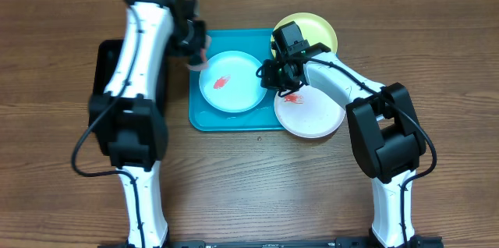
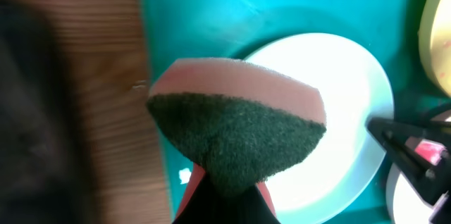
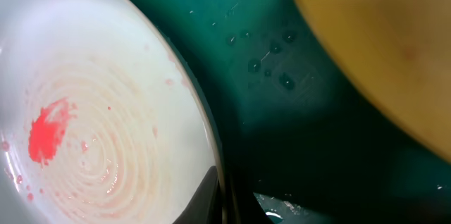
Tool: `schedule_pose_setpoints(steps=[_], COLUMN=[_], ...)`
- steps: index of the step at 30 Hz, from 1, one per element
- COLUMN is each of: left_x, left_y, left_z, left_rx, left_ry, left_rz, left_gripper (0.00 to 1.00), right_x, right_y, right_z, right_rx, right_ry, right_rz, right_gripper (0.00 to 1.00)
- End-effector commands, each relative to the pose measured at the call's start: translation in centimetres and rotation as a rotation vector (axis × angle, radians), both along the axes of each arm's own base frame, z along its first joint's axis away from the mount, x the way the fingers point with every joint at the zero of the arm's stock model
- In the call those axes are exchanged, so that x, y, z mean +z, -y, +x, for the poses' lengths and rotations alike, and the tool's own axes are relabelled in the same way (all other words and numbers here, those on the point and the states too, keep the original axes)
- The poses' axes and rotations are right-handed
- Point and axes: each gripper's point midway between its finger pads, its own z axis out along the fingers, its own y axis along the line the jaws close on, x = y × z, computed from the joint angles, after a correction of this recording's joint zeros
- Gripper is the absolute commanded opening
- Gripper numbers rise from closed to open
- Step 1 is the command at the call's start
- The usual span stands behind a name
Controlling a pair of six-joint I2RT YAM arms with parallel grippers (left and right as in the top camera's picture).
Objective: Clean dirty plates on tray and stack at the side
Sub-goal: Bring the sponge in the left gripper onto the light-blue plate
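Note:
The pale blue plate [image 1: 231, 82], with a red smear at its centre, lies on the turquoise tray [image 1: 204, 115]. My right gripper [image 1: 273, 80] is shut on this plate's right rim [image 3: 211, 146], one finger above it and one below [image 3: 223, 206]. The white plate [image 1: 312, 115], also smeared red, sits at the tray's right edge. At the tray's far right corner rests the yellow-green plate [image 1: 316, 31]. My left gripper [image 1: 195, 45] hovers over the tray's far left corner, shut on a pink sponge [image 2: 236, 132] whose dark green scrub face points toward the camera.
A black tray [image 1: 105, 57] lies left of the turquoise tray, mostly under my left arm. Water droplets [image 3: 271, 62] dot the turquoise tray's floor between the plates. Bare wooden table [image 1: 249, 178] spreads in front.

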Motion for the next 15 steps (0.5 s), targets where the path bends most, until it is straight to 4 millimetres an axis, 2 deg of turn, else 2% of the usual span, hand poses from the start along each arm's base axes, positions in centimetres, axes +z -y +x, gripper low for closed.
schedule_pose_setpoints(steps=[1, 5, 9, 15], left_x=[-2.7, -6.0, -8.6, -10.6], left_y=[0.9, 1.9, 1.9, 1.9], left_z=[-0.9, -2.1, -3.5, -4.8], left_rx=[0.052, 0.028, 0.020, 0.023], left_ry=[-0.043, -0.077, -0.113, -0.150], left_rz=[0.048, 0.056, 0.082, 0.090], left_gripper=[0.04, 0.04, 0.04, 0.04], right_x=[-0.2, -0.2, -0.2, -0.2], right_y=[-0.4, -0.4, -0.4, -0.4], right_z=[-0.4, -0.4, -0.4, -0.3], right_rx=[0.017, 0.017, 0.017, 0.017], right_ry=[-0.014, -0.013, -0.012, -0.009], right_rz=[0.020, 0.019, 0.020, 0.022], right_gripper=[0.04, 0.04, 0.04, 0.04])
